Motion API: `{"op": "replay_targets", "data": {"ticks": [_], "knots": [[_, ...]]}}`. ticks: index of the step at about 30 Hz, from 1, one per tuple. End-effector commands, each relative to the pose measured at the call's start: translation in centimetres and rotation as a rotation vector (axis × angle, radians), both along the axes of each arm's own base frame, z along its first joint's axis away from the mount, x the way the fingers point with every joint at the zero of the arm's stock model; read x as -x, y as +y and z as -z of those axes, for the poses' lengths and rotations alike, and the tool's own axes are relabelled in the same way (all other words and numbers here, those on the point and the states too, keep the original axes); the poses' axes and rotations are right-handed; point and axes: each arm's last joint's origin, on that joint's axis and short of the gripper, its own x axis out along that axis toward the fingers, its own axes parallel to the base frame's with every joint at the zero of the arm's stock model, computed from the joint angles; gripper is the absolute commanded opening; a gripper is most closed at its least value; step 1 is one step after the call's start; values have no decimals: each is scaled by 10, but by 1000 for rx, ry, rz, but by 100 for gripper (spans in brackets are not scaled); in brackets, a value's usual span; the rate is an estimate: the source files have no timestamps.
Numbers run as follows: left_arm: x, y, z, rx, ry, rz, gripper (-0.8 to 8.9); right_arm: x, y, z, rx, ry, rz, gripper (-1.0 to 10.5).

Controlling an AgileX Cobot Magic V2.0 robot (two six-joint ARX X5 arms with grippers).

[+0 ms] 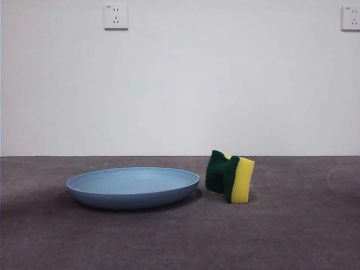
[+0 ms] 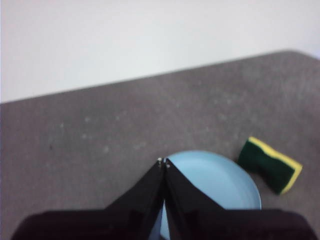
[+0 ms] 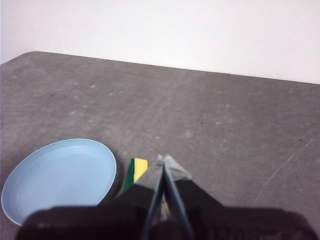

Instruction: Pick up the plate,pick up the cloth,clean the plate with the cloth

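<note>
The light-blue plate [image 1: 133, 187] lies flat on the dark grey table, left of centre in the front view. The cloth [image 1: 230, 177], a yellow sponge with a dark green layer, stands on its edge just right of the plate. My left gripper [image 2: 163, 162] is shut and empty, raised above the plate [image 2: 212, 185], with the cloth [image 2: 270, 165] off to one side. My right gripper [image 3: 163, 159] is shut and empty, raised above the cloth [image 3: 136, 172], which its jaws partly hide; the plate [image 3: 60, 177] lies beside it. Neither arm shows in the front view.
A white wall stands behind the table, with two sockets [image 1: 116, 17] high up. A faint pale ring mark [image 1: 344, 177] shows on the table at the right.
</note>
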Motion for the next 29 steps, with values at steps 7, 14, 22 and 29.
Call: {"op": "replay_targets", "data": {"ticks": [7,14,22,29], "knots": [[-4,-3,10,-61,74,6,-3,1,-1,0,3,-10,1,0],[-5,-2,11,-86,75,-5,-3,1,-1,0,3,-10,1,0],[-1,25,13,16,5,-50,-3,1,-1,0,3,-10,1,0],[2,42,55,63,-110,-170,-3,1,-1,0,3,-10,1,0]]}}
